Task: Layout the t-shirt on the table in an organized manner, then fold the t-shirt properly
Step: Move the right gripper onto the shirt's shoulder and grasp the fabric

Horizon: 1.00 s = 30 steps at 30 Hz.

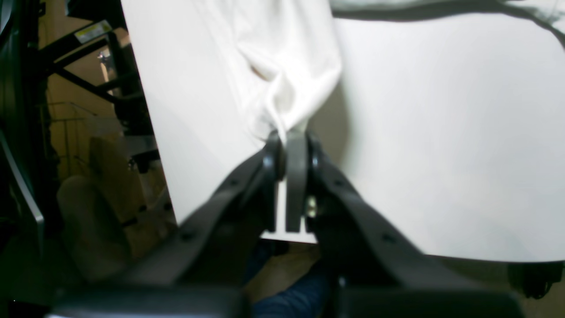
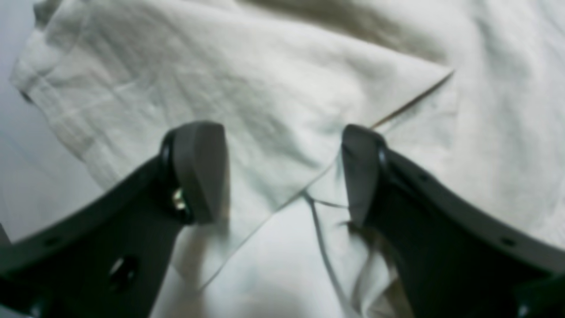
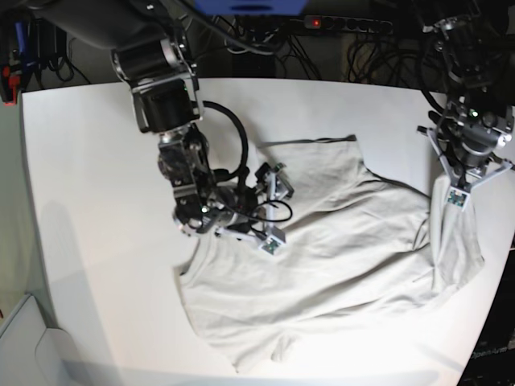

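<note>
The light grey-beige t-shirt (image 3: 346, 241) lies crumpled and wrinkled on the white table (image 3: 96, 201), right of centre. At the table's right edge my left gripper (image 3: 455, 197) is shut on a bunch of the shirt and holds that part raised, so the cloth hangs in a strip. In the left wrist view the jaws (image 1: 291, 137) pinch the t-shirt (image 1: 273, 57) above the table (image 1: 441, 154). My right gripper (image 3: 275, 211) hovers open over the shirt's left part. Its fingers (image 2: 198, 172) straddle a folded edge of the t-shirt (image 2: 265, 97), holding nothing.
A power strip (image 3: 346, 24) and cables run behind the table's far edge. A white box (image 3: 32, 346) sits below the near left corner. The table's edge (image 1: 150, 132) lies close to the left gripper, with a dark frame and floor beyond.
</note>
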Motion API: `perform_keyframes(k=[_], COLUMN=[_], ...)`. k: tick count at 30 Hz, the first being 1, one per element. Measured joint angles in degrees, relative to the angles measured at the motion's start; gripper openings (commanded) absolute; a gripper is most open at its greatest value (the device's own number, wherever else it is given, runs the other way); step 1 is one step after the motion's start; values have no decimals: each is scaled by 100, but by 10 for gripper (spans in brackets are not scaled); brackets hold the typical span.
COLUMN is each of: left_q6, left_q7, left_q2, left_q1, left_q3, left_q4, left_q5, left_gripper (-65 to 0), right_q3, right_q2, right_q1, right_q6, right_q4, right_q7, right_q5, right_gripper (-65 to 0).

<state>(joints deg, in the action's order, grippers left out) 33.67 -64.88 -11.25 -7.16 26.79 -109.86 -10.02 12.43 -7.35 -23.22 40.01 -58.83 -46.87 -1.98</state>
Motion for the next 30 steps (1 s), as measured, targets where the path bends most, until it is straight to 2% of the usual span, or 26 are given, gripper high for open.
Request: perform_keyframes(k=[16, 19, 30], left_q6=[0, 0, 0], left_q7=[2, 2, 4], left_q2=[0, 0, 0], left_q1=[2, 0, 2], left_q3=[0, 0, 0], left_q4=[0, -2, 0], left_q5=[0, 0, 0], left_gripper=[-650, -650, -650], right_q3=[-15, -17, -17], right_q2=[-13, -24, -31], right_q1=[37, 26, 31], right_q6=[0, -2, -2], right_q4=[-4, -15, -28], right_q7=[35, -199, -262], right_q5=[-9, -94, -107], right_gripper=[-227, -228, -231])
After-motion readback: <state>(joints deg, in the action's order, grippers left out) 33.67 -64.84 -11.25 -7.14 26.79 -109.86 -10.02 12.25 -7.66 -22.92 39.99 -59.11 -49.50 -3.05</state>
